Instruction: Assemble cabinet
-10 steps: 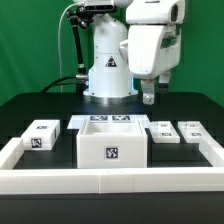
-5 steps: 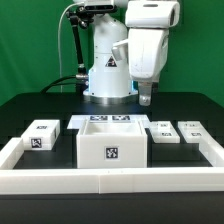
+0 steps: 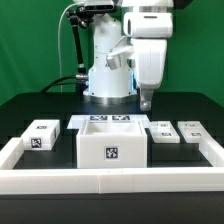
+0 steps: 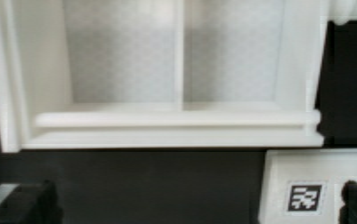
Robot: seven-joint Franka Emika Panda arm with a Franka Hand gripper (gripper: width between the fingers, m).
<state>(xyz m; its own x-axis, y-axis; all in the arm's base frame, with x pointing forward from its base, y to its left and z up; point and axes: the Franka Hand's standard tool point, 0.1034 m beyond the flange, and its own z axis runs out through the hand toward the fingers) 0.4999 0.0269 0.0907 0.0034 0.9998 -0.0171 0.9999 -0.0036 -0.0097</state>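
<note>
Ext. view: my gripper [image 3: 147,100] hangs in the air above the black table [image 3: 30,108], behind the parts and toward the exterior view's right, touching nothing. From this angle I can't tell how far apart the fingers are. I count 4 cabinet pieces, all sitting on the table inside the white border wall [image 3: 110,181]. There's 1 cabinet body [image 3: 112,150], an open-topped box in the middle w/ 1 tag on its front. 1 block [image 3: 41,134] lies at the exterior view's left, apart from the body. 2 small blocks [image 3: 162,131] [image 3: 192,131] lie side by side at the exterior view's right, each tagged on top. The marker board [image 3: 108,119] lies flat just behind the body.

Wrist view: I'm looking down into the cabinet body [image 4: 157,125]; 1 divider splits the inside into 2 bays. 1 tagged piece [image 4: 317,187] shows beside it, w/ a strip of dark table between. Which block it is, can't tell. My 2 fingers [image 4: 22,204] sit at opposite edges, so the gripper [image 4: 189,205] is spread wide w/ nothing between them.
</note>
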